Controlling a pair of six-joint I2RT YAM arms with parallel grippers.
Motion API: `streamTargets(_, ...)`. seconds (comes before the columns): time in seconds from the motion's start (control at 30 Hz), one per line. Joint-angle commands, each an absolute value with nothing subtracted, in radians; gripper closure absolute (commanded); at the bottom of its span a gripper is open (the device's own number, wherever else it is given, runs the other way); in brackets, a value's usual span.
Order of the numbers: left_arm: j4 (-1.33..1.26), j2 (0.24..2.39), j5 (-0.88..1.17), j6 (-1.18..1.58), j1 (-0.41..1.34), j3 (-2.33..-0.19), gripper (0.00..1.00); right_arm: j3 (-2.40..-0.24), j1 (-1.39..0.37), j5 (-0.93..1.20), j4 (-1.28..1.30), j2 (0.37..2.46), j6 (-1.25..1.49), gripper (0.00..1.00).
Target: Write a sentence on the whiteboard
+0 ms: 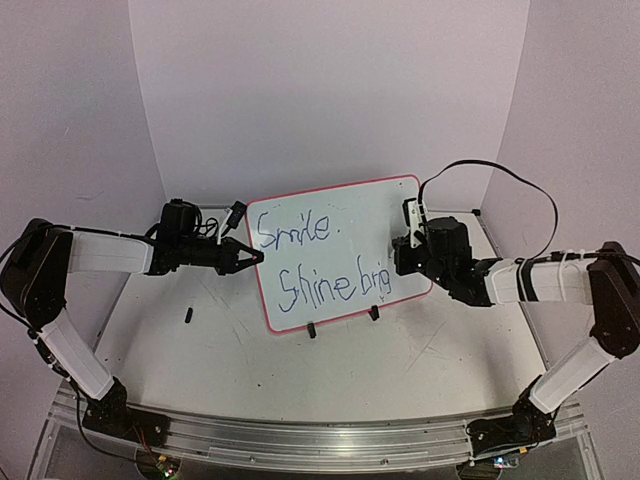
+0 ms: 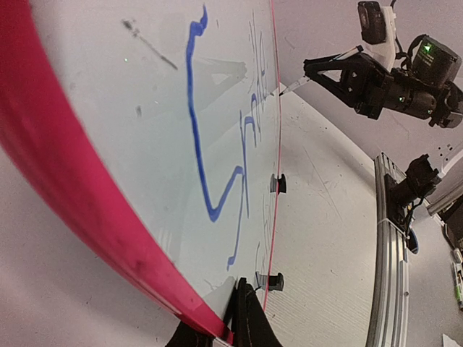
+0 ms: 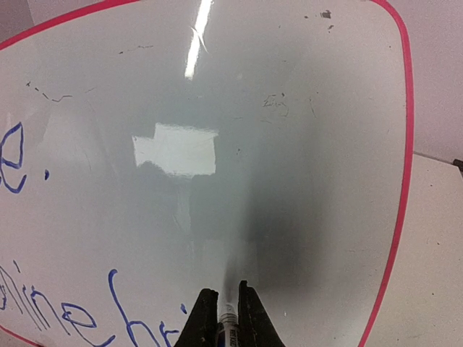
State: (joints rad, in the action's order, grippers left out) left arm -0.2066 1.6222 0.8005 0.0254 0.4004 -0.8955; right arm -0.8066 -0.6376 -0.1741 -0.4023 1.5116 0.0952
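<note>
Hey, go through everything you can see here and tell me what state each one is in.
whiteboard: standing on its clip feet, blue writing reads Smile. Shine brig.
marker: uncapped, tip at the board.
left gripper: fingers shut on the whiteboard's left edge.
right gripper: fingers shut on the marker.
small black piece: lying loose on the table.

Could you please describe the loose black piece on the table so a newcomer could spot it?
Start at the red-framed whiteboard standing mid-table. Left of its lower left corner, on the table, lies the small black piece. Unlike the board's two black clip feet, it lies alone.
</note>
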Motion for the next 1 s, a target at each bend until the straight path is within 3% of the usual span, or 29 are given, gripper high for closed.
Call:
streamTargets(0.0, -0.068, 1.672, 0.556, -0.119, 0.411, -0.867, 1.00, -0.881, -0.629, -0.168, -0.432, 1.558, 0.077, 1.00)
streamTargets(0.4, -0.067, 1.670, 0.554, -0.120, 0.413, -0.868, 1.00, -0.881, -0.626, -0.176, -0.430, 1.581, 0.086, 1.00)
streamTargets(0.97, -0.066, 1.675, 0.556, -0.117, 0.413, -0.871, 1.00, -0.715, -0.654, -0.161, -0.412, 1.495, 0.147, 1.00)
